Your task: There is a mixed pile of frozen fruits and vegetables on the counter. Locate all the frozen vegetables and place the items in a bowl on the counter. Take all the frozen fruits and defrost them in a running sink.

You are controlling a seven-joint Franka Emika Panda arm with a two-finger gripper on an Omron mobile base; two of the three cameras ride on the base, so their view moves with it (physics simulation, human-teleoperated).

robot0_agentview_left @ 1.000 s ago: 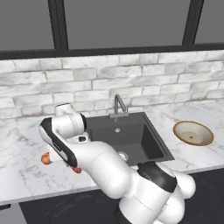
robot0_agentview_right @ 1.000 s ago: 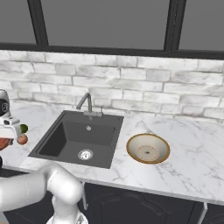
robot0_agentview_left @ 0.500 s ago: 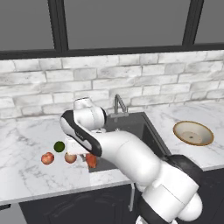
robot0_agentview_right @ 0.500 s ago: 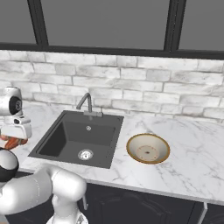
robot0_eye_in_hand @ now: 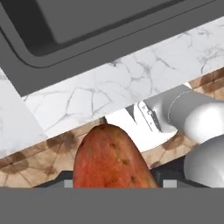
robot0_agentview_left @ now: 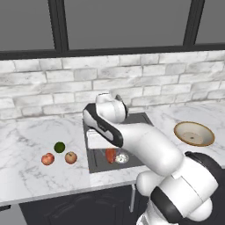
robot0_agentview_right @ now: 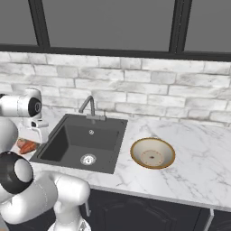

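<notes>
My gripper (robot0_agentview_left: 107,150) is shut on the elongated red-orange piece (robot0_agentview_left: 110,155), which hangs over the left front part of the dark sink (robot0_agentview_left: 137,121). From the right, the piece (robot0_agentview_right: 27,145) shows just left of the sink (robot0_agentview_right: 85,137), under the gripper (robot0_agentview_right: 34,138). In the hand view the piece (robot0_eye_in_hand: 111,159) stands between the fingertips. The dark green ball (robot0_agentview_left: 59,147) and the two apple-like balls (robot0_agentview_left: 48,158) (robot0_agentview_left: 70,157) lie on the counter (robot0_agentview_left: 26,176) to the left. The bowl (robot0_agentview_left: 194,133) (robot0_agentview_right: 152,152) sits right of the sink with nothing in it.
The curved faucet (robot0_agentview_right: 89,106) stands behind the sink, with the silver drain (robot0_agentview_right: 88,159) in the basin. A brick wall and dark windows run along the back. The hand view shows the counter's front strip (robot0_eye_in_hand: 100,94) and the tiled floor below.
The arm swung right from the pile, carrying the red-orange piece from the counter to the sink's left side. The three balls stayed put and are now uncovered.
</notes>
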